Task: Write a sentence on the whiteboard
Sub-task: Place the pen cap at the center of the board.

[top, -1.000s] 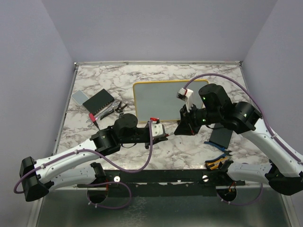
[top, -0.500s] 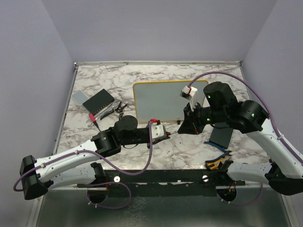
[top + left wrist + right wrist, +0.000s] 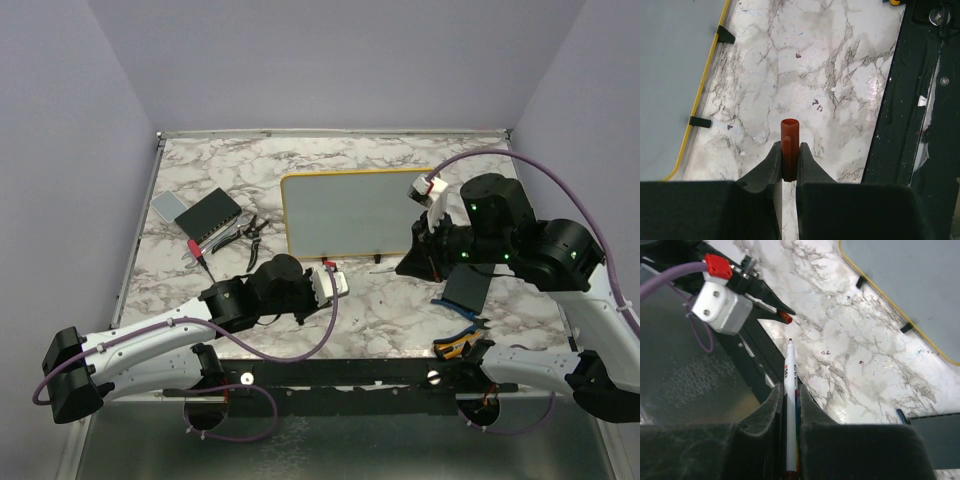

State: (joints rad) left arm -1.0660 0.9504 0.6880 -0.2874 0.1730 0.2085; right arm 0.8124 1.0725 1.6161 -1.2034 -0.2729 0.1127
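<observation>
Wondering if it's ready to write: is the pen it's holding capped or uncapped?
Uncapped. The white marker in the right gripper shows a bare dark tip; the left gripper holds a red cap apart from it.

The white, grey-veined marble-look tabletop (image 3: 840,75) is glossy (glare pools near its edge). The large pale grey whiteboard (image 3: 675,55) looks smooth and satin, yellow-framed. The short orange-red plastic tube (image 3: 789,131) and white plastic marker (image 3: 790,405) shine slightly; the left gripper's (image 3: 789,147) fingers (image 3: 762,170) are matt black.

No legible text or labels
</observation>
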